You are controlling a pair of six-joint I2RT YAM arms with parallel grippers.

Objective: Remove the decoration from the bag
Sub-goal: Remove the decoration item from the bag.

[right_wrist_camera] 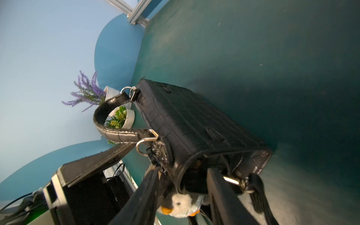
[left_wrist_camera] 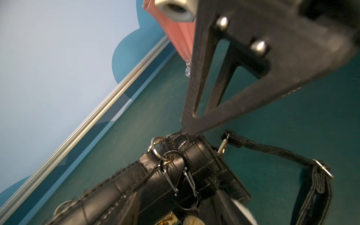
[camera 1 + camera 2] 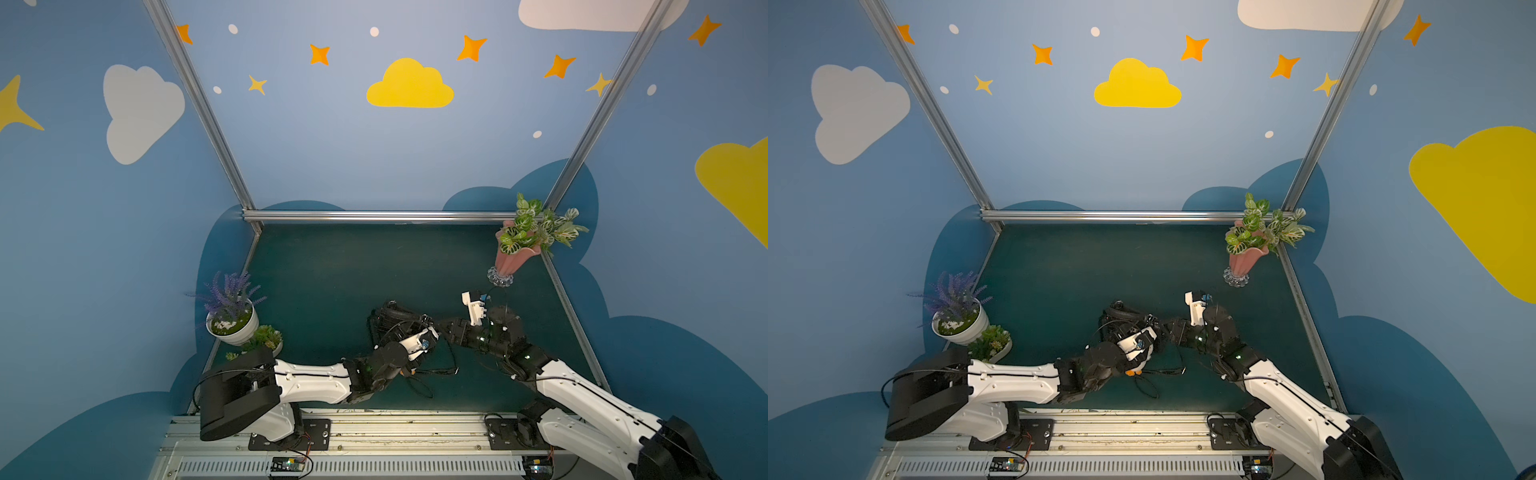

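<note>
Grasping step: the decoration [image 1: 180,204] sits between the half-spread fingers of the left gripper [image 1: 183,181] (pinched or not, I cannot tell). Just beyond, its clip [image 2: 187,181] hooks the bag [image 1: 187,120]. The right gripper [image 2: 204,163] straddles the bag's end, hold unclear. Next: unhook carefully.

The bag [image 3: 392,318] lies on the surface [image 3: 332,270], near its front middle. The decoration [image 3: 1140,366] sits against the bag's 6 o'clock side. A potted lavender [image 3: 230,307] stands at the bag's 9 o'clock, with a smaller pot [image 3: 266,338] at the lavender's 5 o'clock. A vase [image 3: 515,253] stands at the bag's 2 o'clock.
</note>
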